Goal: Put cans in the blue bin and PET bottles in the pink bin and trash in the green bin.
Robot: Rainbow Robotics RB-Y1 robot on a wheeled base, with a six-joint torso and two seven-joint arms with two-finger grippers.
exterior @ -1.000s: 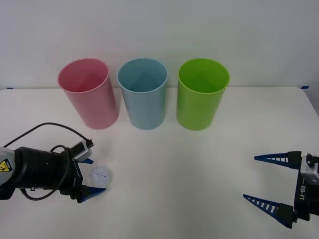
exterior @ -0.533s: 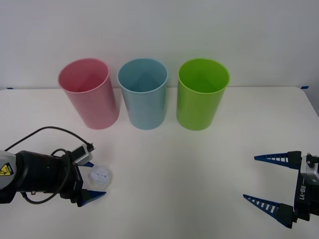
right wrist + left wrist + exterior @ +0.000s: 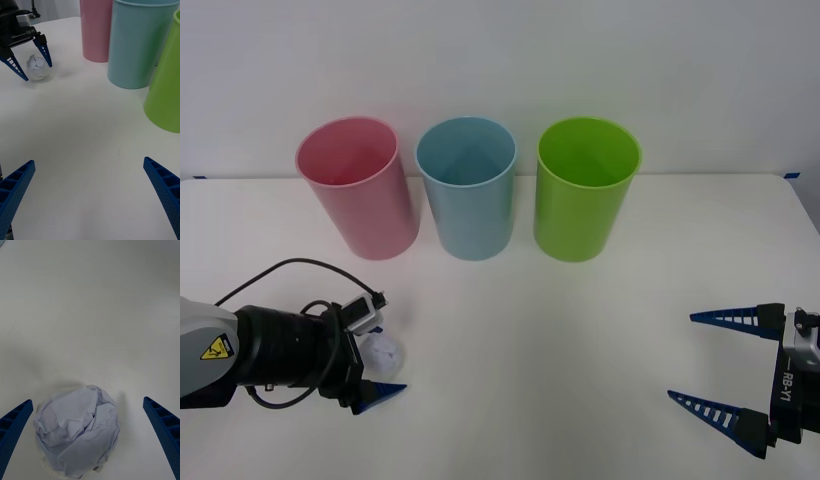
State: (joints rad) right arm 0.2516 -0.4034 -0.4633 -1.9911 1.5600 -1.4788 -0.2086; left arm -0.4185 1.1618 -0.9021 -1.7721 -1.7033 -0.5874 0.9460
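On the white table (image 3: 560, 330), the left gripper (image 3: 380, 361) (fingers spread) straddles the paper ball (image 3: 383, 352) at seven o'clock, untouched; the right gripper (image 3: 720, 365) gapes at four o'clock.

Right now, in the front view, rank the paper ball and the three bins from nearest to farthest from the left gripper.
From the left gripper:
1. Trash, between its open fingers.
2. Pink bin, at the row's left end.
3. Blue bin, in the middle.
4. Green bin, at the row's right end.

Front view high over table (image 3: 580, 320), wrist views low, both sharing paper ball (image 3: 77, 431).
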